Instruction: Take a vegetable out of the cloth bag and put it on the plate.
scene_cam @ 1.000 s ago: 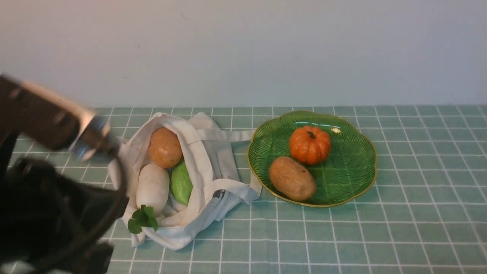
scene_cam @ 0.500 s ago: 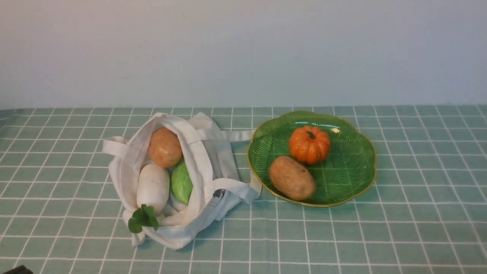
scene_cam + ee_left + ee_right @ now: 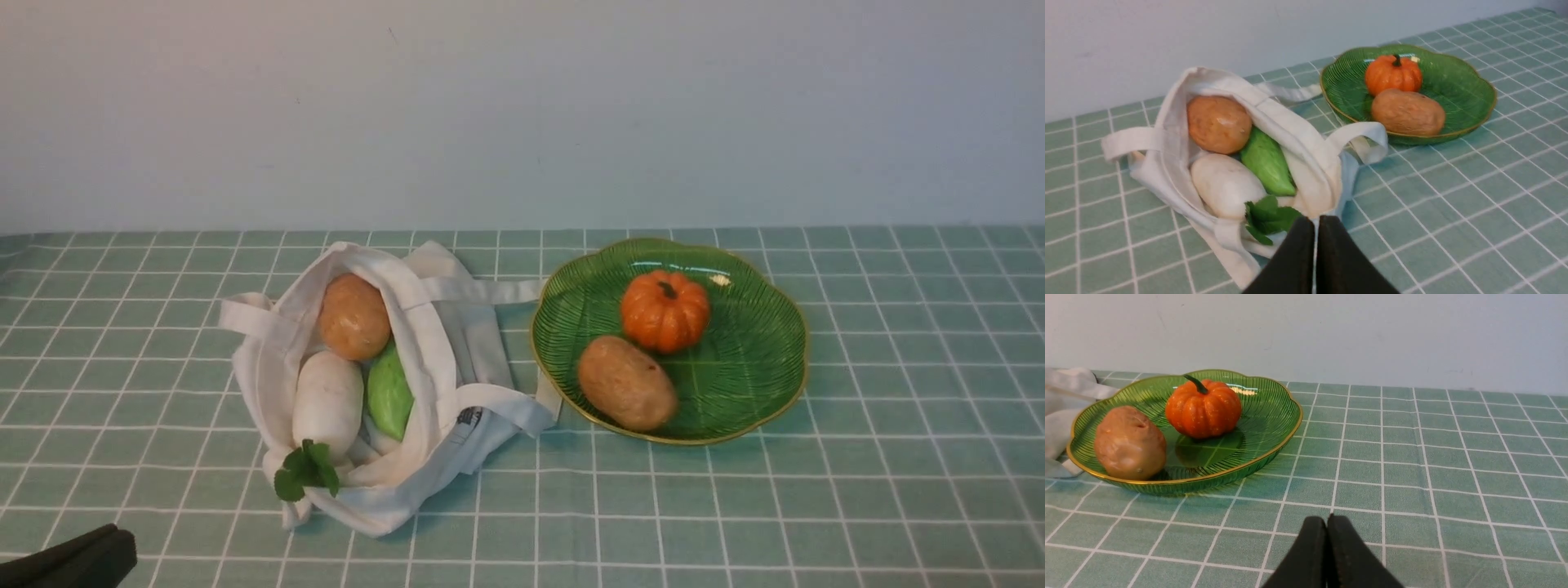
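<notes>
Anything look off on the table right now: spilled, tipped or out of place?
Nothing stands out. The potato and pumpkin sit inside the plate; the cloth bag lies open, nothing spilled.

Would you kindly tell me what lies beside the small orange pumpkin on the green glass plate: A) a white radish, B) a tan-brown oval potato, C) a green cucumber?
B: the tan-brown oval potato sits on the green glass plate, next to the small orange pumpkin.
</notes>
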`<state>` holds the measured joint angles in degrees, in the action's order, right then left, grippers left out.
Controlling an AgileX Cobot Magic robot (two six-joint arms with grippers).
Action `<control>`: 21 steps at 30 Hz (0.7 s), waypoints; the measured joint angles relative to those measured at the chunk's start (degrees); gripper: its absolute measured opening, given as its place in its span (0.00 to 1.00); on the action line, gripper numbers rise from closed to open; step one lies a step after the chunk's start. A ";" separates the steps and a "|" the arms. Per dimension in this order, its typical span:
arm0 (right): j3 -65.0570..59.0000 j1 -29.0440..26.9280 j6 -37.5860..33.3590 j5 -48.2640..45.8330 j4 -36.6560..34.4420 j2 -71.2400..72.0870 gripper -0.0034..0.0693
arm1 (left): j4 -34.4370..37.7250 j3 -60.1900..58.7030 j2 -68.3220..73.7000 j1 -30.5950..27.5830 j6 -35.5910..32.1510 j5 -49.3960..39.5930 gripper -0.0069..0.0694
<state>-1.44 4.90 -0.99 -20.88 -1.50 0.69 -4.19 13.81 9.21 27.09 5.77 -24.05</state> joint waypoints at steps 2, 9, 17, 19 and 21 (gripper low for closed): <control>0.00 0.00 0.00 0.00 0.00 0.00 0.03 | 1.85 -2.78 0.00 -3.42 -2.39 3.33 0.08; 0.00 0.00 0.00 0.00 0.00 0.00 0.03 | 8.58 -12.01 -1.23 -14.69 -8.56 6.91 0.08; 0.00 0.00 0.00 0.00 0.00 0.00 0.03 | 8.67 -15.42 -9.42 -20.32 -9.13 4.49 0.08; 0.00 0.00 0.00 0.00 0.00 0.00 0.03 | 8.56 -15.42 -9.76 -21.33 -9.18 3.36 0.08; 0.00 0.00 0.00 0.00 0.00 0.00 0.03 | 8.49 -15.42 -9.81 -22.66 -9.18 2.86 0.08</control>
<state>-1.44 4.90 -0.99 -20.88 -1.50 0.69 4.30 -1.61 -0.60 4.43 -3.41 -21.18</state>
